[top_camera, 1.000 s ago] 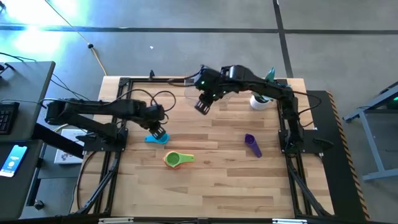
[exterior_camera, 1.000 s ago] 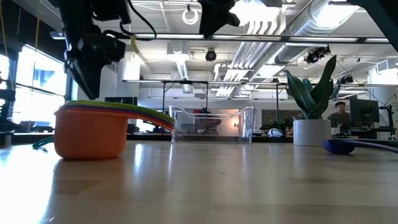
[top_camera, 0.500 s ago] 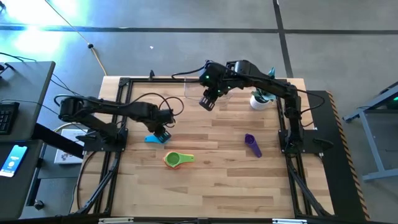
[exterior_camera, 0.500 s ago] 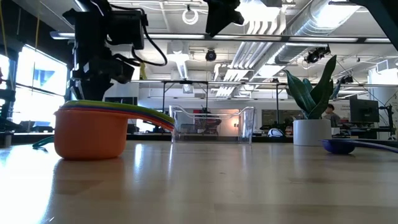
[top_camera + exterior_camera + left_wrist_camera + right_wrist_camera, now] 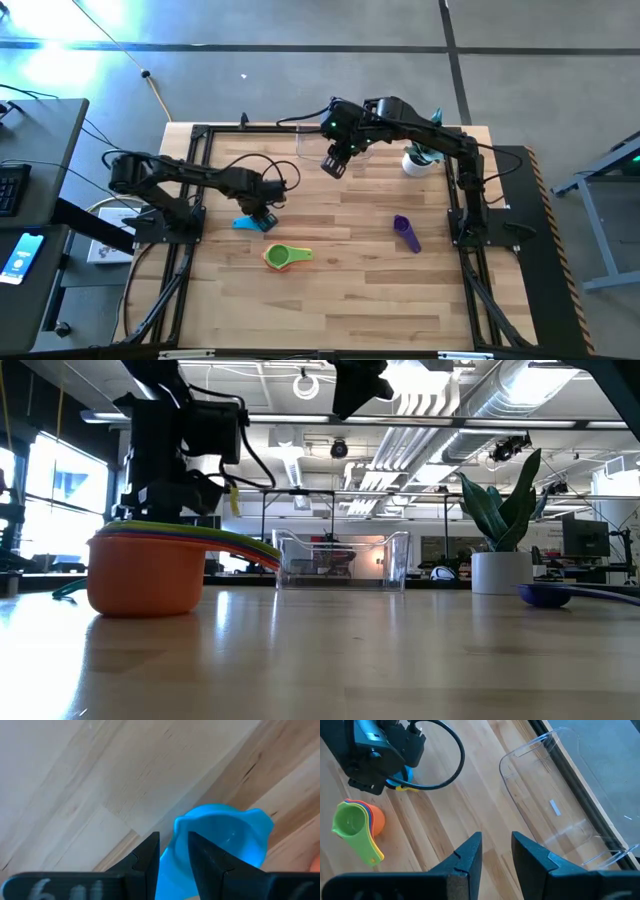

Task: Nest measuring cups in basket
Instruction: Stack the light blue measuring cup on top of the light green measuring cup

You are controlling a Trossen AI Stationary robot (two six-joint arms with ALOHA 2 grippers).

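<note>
A blue measuring cup [image 5: 248, 223] lies on the table, seen close in the left wrist view [image 5: 225, 840]. My left gripper [image 5: 262, 214] is low over it and open by a narrow gap. One finger stands above the bowl and one outside its rim [image 5: 176, 827]. A stack of nested cups, green on top and orange at the bottom [image 5: 280, 257] [image 5: 145, 575], rests on the table. A purple cup [image 5: 405, 232] lies alone. My right gripper [image 5: 333, 165] hangs open and empty above the table beside the clear basket [image 5: 555, 805] [image 5: 340, 560]. My left gripper comes down from above with its fingers [image 5: 150, 855] on either side of the blue cup's rim. I cannot tell whether they touch it. The cup sits flat on the table.
A white plant pot [image 5: 415, 162] with a green plant stands near the table's far right corner, beside the basket. A black frame [image 5: 190, 180] runs along the table's edges. Bare wood lies between the stack and the purple cup.
My left gripper has come down toward the blue cup and shifted slightly toward the table's right edge. My right gripper moved a little toward the far edge and the basket, then held still. The cups have stayed in place.
</note>
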